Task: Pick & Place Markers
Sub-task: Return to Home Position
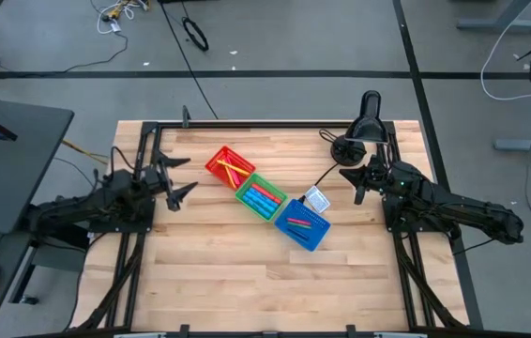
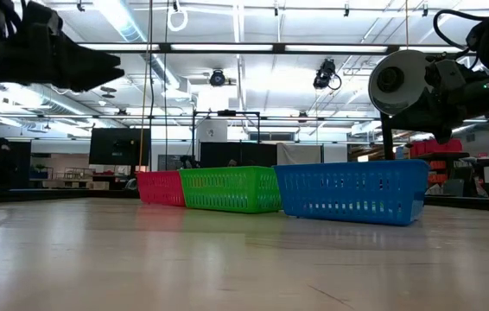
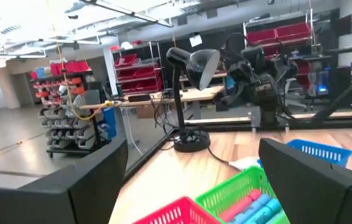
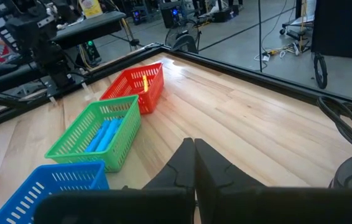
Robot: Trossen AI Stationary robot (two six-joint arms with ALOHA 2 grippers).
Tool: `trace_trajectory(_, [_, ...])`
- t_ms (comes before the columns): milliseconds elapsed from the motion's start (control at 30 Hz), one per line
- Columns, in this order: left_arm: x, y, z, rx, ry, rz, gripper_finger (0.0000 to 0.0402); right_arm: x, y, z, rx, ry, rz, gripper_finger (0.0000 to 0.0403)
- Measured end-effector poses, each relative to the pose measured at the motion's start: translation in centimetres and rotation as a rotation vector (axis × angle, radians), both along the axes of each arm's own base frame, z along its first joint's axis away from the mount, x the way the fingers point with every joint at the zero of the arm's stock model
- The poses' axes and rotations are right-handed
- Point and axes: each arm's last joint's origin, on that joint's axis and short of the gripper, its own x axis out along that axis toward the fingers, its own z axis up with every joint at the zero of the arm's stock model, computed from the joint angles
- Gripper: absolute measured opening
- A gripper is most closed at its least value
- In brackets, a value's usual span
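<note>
Three rectangular bins stand in a slanted row mid-table: a red bin, a green bin and a blue bin. The markers lie inside them: yellow and red ones in the red bin, blue and pink ones in the green bin, and thin coloured ones in the blue bin. My left gripper hovers open at the table's left side, pointing toward the bins. My right gripper hangs shut at the table's right side, holding nothing.
A black desk lamp stands at the far right corner, its cable running toward a small white box beside the blue bin. Bare wood lies along the near half of the table. Black frame rails border the edges.
</note>
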Motion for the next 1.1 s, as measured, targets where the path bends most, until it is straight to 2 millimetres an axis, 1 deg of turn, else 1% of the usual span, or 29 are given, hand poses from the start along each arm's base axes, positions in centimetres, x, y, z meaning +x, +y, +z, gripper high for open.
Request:
trace_trajectory(167, [0.1, 0.1, -1.0, -0.081, 0.017, 0.0, 0.0367, 0.0, 0.0, 0.0, 0.0, 0.0, 0.0, 0.0])
trace_trajectory(300, [0.1, 0.3, -1.3, -0.062, 0.051, 0.017, 0.0367, 0.0, 0.0, 0.0, 0.0, 0.0, 0.0, 0.0])
trace_trajectory(400, [0.1, 0.5, -1.8, -0.078, 0.102, 0.036, 0.0367, 0.0, 0.0, 0.0, 0.0, 0.0, 0.0, 0.0])
trace_trajectory(533, [0.2, 0.4, -2.0, -0.113, 0.122, -0.042, 0.0367, 0.0, 0.0, 0.0, 0.0, 0.0, 0.0, 0.0])
trace_trajectory(700, [0.2, 0.4, -2.1, -0.132, 0.12, -0.049, 0.0367, 0.0, 0.0, 0.0, 0.0, 0.0, 0.0, 0.0])
trace_trajectory(833, [0.2, 0.4, -2.1, -0.266, 0.076, -0.065, 0.0367, 0.0, 0.0, 0.0, 0.0, 0.0, 0.0, 0.0])
trace_trajectory(900, [0.2, 0.4, -2.1, -0.3, 0.064, -0.068, 0.0367, 0.0, 0.0, 0.0, 0.0, 0.0, 0.0, 0.0])
trace_trajectory(1100, [0.2, 0.4, -2.2, -0.296, 0.067, -0.066, 0.0367, 0.0, 0.0, 0.0, 0.0, 0.0, 0.0, 0.0])
